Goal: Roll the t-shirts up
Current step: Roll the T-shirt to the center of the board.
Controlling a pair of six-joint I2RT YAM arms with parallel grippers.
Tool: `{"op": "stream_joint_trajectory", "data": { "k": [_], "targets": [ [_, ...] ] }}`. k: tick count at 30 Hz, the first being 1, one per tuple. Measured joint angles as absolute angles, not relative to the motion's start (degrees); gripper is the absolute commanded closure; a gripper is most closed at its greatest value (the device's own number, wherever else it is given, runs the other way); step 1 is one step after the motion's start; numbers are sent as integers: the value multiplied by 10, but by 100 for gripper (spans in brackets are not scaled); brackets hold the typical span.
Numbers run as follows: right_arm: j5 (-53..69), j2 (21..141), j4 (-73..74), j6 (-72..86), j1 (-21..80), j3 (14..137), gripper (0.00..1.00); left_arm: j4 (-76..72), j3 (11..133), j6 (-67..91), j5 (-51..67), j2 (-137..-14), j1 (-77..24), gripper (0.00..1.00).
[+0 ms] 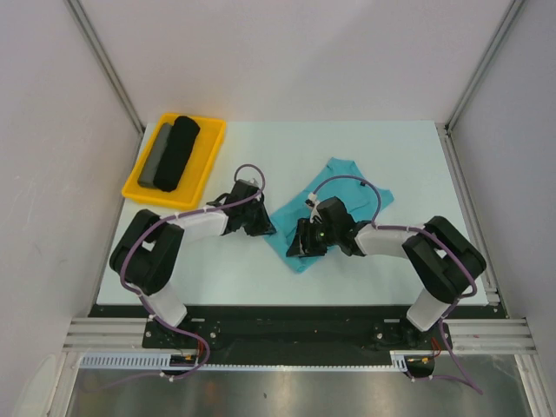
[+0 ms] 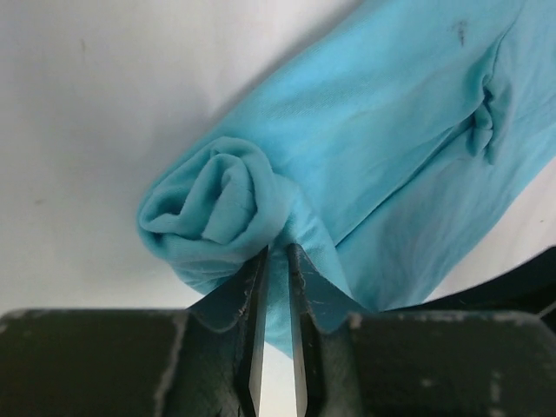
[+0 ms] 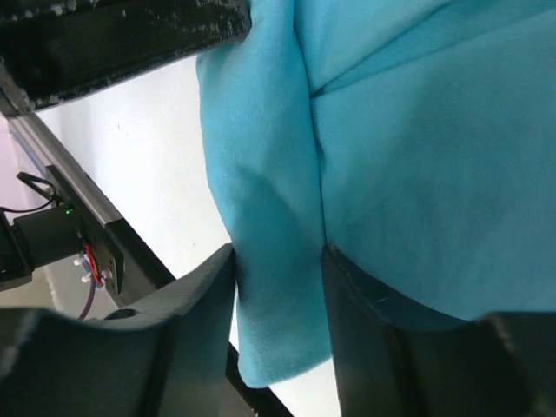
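Observation:
The teal t-shirt (image 1: 339,201) lies partly rolled in the middle of the table. In the left wrist view its near end (image 2: 217,208) is wound into a loose roll. My left gripper (image 2: 278,265) is shut on a thin fold of that roll's edge, at the shirt's left corner (image 1: 263,228) in the top view. My right gripper (image 3: 278,287) sits at the shirt's near corner (image 1: 302,243). Its fingers (image 3: 204,295) stand well apart, and a thick flap of the shirt (image 3: 269,217) hangs loosely between them.
A yellow tray (image 1: 214,132) at the back left holds a black fabric roll (image 1: 179,149) and a thinner grey one (image 1: 156,156). The table's near edge and its metal rail (image 3: 74,187) run some way from the right gripper. The left arm's dark body (image 3: 113,35) shows just beyond.

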State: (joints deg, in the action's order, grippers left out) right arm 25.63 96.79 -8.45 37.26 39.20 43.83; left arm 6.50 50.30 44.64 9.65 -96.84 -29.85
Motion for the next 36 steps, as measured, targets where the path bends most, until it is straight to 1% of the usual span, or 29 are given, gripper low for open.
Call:
{"op": "stream_joint_trajectory", "data": {
  "k": [4,6,10,11,13,14,15,16,18,23,25,27,29,32,34,36],
  "targets": [
    [220,918,-45,361,407,430,45,73,519,446,92,-973,-300,80],
    [204,885,-32,358,414,419,48,78,526,446,91,-976,-301,80],
    [184,850,-20,358,418,397,58,86,533,445,86,-979,-302,80],
    [179,849,-19,358,421,391,62,88,533,445,86,-979,-302,80],
    [172,851,-16,360,424,378,66,92,535,445,83,-979,-302,80],
    [170,852,-16,361,427,373,69,93,535,445,82,-979,-302,80],
    [168,855,-17,362,429,369,70,94,535,445,81,-979,-303,80],
    [167,858,-17,363,430,367,69,96,536,445,81,-979,-303,80],
    [162,861,-16,364,431,364,62,98,538,445,81,-980,-303,80],
    [125,823,9,362,439,362,56,102,542,445,81,-984,-303,80],
    [90,783,31,355,455,362,55,105,544,444,80,-985,-303,80],
    [35,751,54,343,492,371,53,108,547,443,79,-987,-303,81],
    [-25,742,72,327,537,395,52,111,549,439,79,-987,-303,80],
    [-110,765,96,297,598,446,47,117,553,435,78,-988,-303,80],
    [-178,805,114,271,637,495,43,121,558,434,77,-990,-303,80],
    [-232,851,125,247,664,540,41,125,562,431,77,-993,-304,80]
  ]
}}
